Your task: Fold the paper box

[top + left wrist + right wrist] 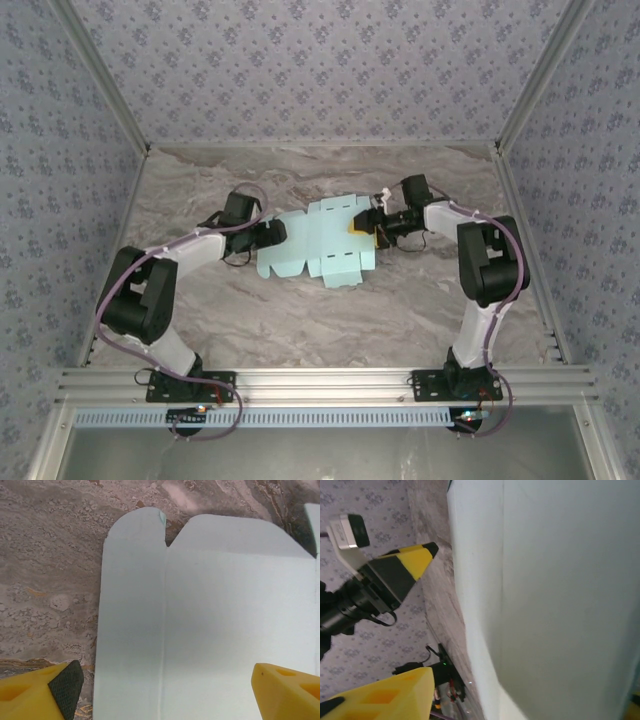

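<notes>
Paper box (320, 245): unfolded sheet, centre of surface (300, 320). Left pincer (274, 233): fingers apart over left flap, probably to steady it. Right pincer (362, 226): fingers apart astride raised right edge, evidently for folding.

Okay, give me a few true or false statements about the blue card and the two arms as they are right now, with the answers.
1. The paper box is an unfolded sheet lying on the table. True.
2. The left fingers are clamped shut on the card. False: they stand wide apart with the card below them.
3. The left fingers and the right fingers are at opposite ends of the sheet. True.
4. The card is bright red. False: it is pale blue.
5. The table is plain white. False: it has a grey-brown marbled pattern.
</notes>
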Available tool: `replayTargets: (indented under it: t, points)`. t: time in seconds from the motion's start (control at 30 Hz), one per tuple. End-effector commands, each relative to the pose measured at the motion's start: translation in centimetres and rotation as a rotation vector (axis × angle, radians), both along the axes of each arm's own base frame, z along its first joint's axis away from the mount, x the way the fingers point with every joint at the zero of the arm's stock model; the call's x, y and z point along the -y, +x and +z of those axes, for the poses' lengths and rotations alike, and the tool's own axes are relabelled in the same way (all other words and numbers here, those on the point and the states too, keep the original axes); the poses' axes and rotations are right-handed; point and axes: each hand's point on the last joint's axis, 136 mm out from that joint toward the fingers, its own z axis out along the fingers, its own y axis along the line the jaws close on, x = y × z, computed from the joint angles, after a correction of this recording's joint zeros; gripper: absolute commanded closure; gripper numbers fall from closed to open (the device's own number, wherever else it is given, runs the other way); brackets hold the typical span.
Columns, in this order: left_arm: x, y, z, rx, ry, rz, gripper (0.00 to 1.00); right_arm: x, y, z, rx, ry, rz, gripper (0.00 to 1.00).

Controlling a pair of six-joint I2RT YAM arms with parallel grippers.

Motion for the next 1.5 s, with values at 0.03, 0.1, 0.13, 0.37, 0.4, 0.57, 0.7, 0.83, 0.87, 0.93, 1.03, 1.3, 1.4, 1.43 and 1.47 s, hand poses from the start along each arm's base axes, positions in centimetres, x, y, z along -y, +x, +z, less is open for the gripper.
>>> replayTargets:
  t: [0.03,0.1,0.13,0.37,0.4,0.57,0.7,0.83,0.87,0.93,1.03,1.3,1.4,1.43,1.47]
  points:
    - [0.4,-0.5,1.5,0.003,-0.005,-0.035,0.1,0.0,0.8,2.0,0.093,-0.003,-0.022,0.59]
    - [0.8,-0.7,2.1,0.004,-0.015,-0.068,0.1,-0.2,1.0,2.4,0.126,0.007,-0.027,0.7]
    - [1.0,-0.8,2.4,-0.001,-0.015,-0.085,0.1,-0.4,1.0,2.6,0.138,0.009,-0.024,0.74]
    - [0.2,-1.2,7.2,0.063,-0.015,-0.098,0.1,-1.4,0.7,4.3,0.298,-0.097,0.005,0.9]
    - [-0.1,-1.2,8.4,0.082,-0.019,-0.091,0.1,-1.6,0.7,5.1,0.346,-0.113,0.004,0.9]
    - [-1.6,-1.7,14.5,0.186,-0.077,-0.019,0.05,-2.3,0.5,9.8,0.645,-0.296,0.033,0.96]
    - [-3.7,-1.8,17.5,0.22,-0.089,0.081,0.01,-2.4,0.9,14.5,0.943,-0.5,0.056,0.96]
    - [-4.9,-2.0,19.1,0.262,-0.121,0.139,0.01,-1.9,1.0,18.0,1.218,-0.76,0.07,0.96]
    - [-5.2,-2.0,19.5,0.277,-0.132,0.154,0.01,-1.6,1.2,18.9,1.286,-0.831,0.047,0.96]
    - [-5.6,-2.0,20.1,0.309,-0.163,0.181,0.01,-1.6,0.8,19.2,1.428,-0.972,0.091,0.97]
    - [-6.5,-1.9,20.0,0.326,-0.232,0.234,0.01,-3.6,-1.1,15.6,1.573,-1.066,0.337,0.97]
    - [-7.7,-2.4,15.8,0.254,-0.267,0.281,0.01,-3.9,-4.1,2.4,1.481,-1.411,0.776,1.0]
    - [-7.4,-2.5,16.0,0.332,-0.256,0.218,0.01,-3.6,-5.3,0.4,1.454,-1.402,0.881,0.84]
    - [-7.4,-2.5,16.0,0.354,-0.254,0.212,0.01,-3.3,-5.7,0.1,1.425,-1.376,0.899,0.7]
    - [-7.5,-2.5,16.2,0.38,-0.25,0.204,0.01,-2.9,-5.7,0.3,1.382,-1.352,0.868,0.56]
